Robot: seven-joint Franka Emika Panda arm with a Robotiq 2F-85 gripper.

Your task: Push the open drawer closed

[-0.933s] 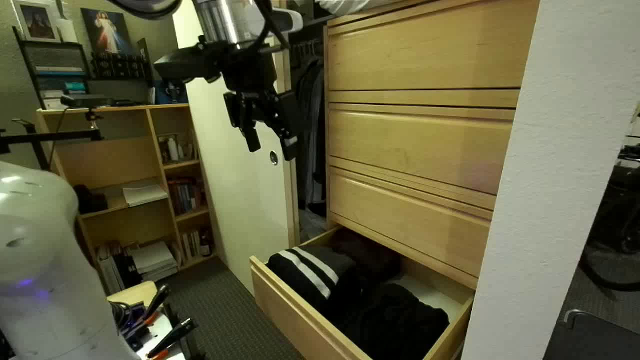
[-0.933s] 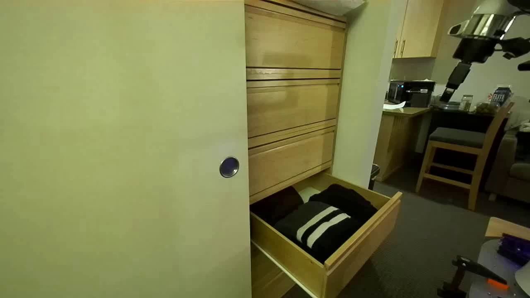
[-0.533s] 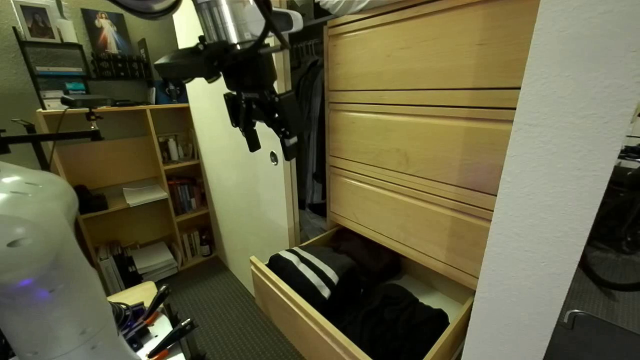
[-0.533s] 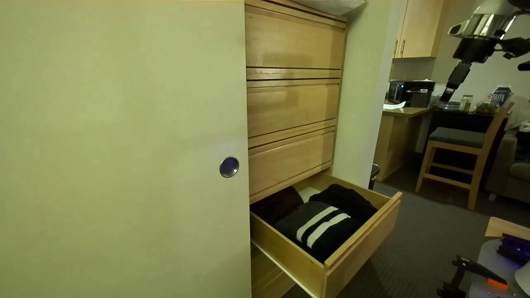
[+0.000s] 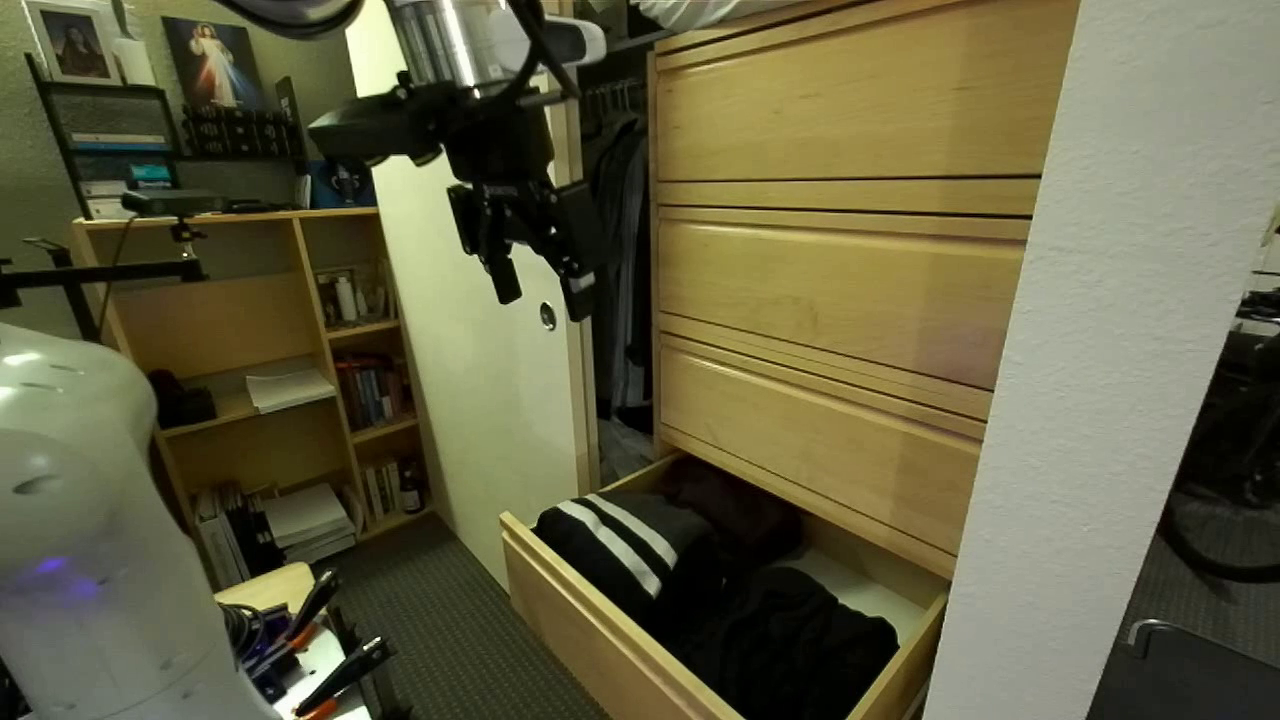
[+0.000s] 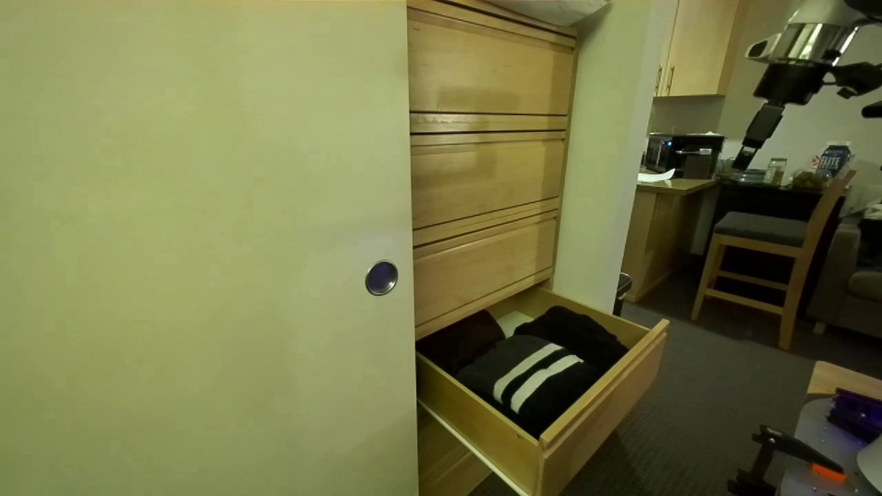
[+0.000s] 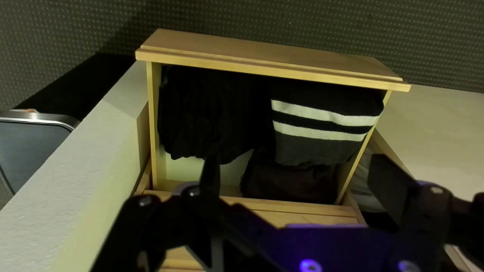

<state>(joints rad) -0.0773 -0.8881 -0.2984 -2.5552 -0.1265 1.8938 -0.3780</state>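
Observation:
The open drawer (image 5: 590, 625) is light wood with a plain front, pulled well out below the chest's closed drawer fronts (image 5: 815, 420). It also shows in an exterior view (image 6: 606, 403) and in the wrist view (image 7: 264, 68). Dark folded clothes (image 5: 790, 640) lie in it, one with two white stripes (image 6: 537, 379). My gripper (image 5: 544, 294) hangs high above and apart from the drawer, pointing down, open, with nothing between its fingers. In an exterior view the gripper (image 6: 744, 158) shows edge-on at the upper right. In the wrist view the gripper (image 7: 295, 164) has its fingers wide apart.
A pale sliding door (image 6: 207, 248) with a round recessed pull stands beside the chest. A white wall end (image 5: 1100, 360) borders the chest's other side. A bookshelf (image 5: 250, 330) stands farther back. Clamps (image 5: 335, 675) sit on the robot's base table. Dark carpet (image 7: 287, 22) lies before the drawer.

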